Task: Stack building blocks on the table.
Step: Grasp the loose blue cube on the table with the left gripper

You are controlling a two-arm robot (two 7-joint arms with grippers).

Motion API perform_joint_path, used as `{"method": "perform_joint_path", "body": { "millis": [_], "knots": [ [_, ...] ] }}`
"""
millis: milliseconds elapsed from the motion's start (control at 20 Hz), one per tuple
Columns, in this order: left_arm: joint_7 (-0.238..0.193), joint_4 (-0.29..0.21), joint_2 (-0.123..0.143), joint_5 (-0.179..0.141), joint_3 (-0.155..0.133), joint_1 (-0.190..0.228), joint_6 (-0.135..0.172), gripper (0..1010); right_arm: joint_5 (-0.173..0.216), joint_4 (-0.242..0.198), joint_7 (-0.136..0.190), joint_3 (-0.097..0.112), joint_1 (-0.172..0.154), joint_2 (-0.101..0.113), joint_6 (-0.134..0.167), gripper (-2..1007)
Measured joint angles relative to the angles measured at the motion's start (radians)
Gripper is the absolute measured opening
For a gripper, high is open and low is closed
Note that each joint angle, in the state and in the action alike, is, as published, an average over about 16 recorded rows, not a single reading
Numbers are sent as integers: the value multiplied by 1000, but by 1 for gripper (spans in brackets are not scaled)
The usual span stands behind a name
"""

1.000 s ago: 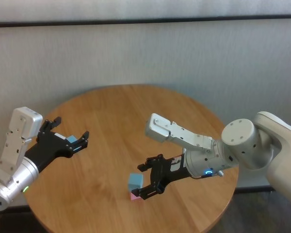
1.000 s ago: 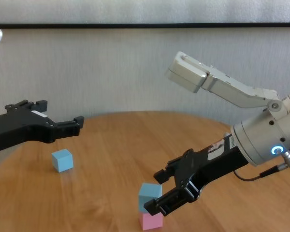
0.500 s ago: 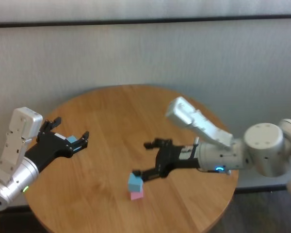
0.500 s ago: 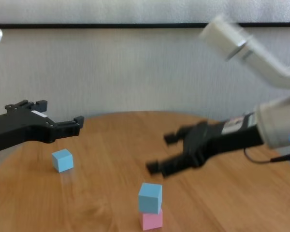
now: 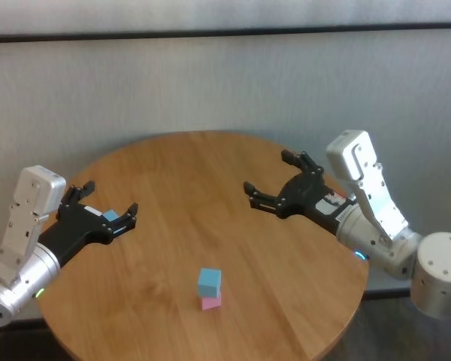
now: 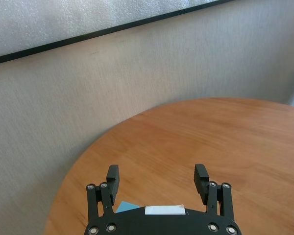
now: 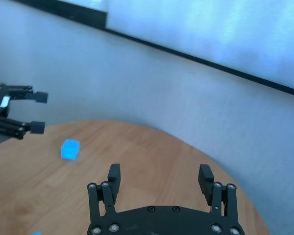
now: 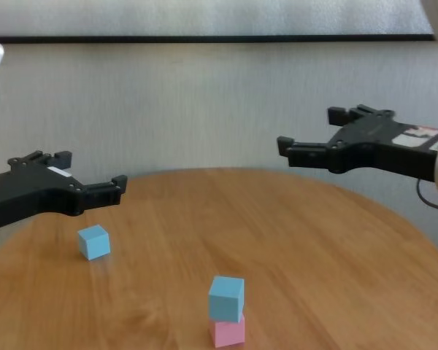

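- A light blue block (image 8: 226, 297) is sitting squarely on top of a pink block (image 8: 228, 332), the two making a short stack near the table's front edge, slightly left of centre in the head view.
- Nothing is touching this stack; both grippers are well apart from it.
- A second light blue block (image 8: 93, 242) is lying alone on the left part of the table, just below the left gripper and partly hidden by it in the head view.
- The table (image 5: 210, 180), round with a warm wood-grain top, is carrying all three blocks.
- The left gripper (image 8: 95, 179) is hovering over the table's left side, above the lone blue block, its jaws standing wide apart and holding nothing.
- The right gripper (image 8: 317, 131) is hanging in the air over the table's right side, raised clear of the surface, its fingers (image 7: 114, 177) spread wide and empty.
- A pale wall (image 5: 225, 83) with a dark horizontal strip is standing behind the table.
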Motion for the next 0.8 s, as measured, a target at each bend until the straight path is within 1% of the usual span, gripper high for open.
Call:
{"method": "perform_joint_path", "body": {
  "millis": [50, 150, 200, 250, 450, 800],
  "knots": [
    [0, 0, 0, 0, 0, 0, 0, 1000, -3, -7, -26, 13, -14, -3, -13, 1001],
    [0, 0, 0, 0, 0, 0, 0, 1000, -9, -16, -65, 32, -35, -8, -28, 1001],
    [0, 0, 0, 0, 0, 0, 0, 1000, -12, -20, -79, 39, -44, -11, -34, 1001],
    [-1, 0, 0, 0, 0, 0, 1, 1000, -13, -22, -87, 44, -49, -13, -36, 1001],
    [-7, -6, 2, 1, 1, -2, 17, 1000, -13, -25, -94, 50, -55, -16, -35, 1001],
    [-35, -6, 15, 20, 4, -23, 56, 1000, -16, -20, -92, 42, -48, -16, -33, 1001]
  ]
}}
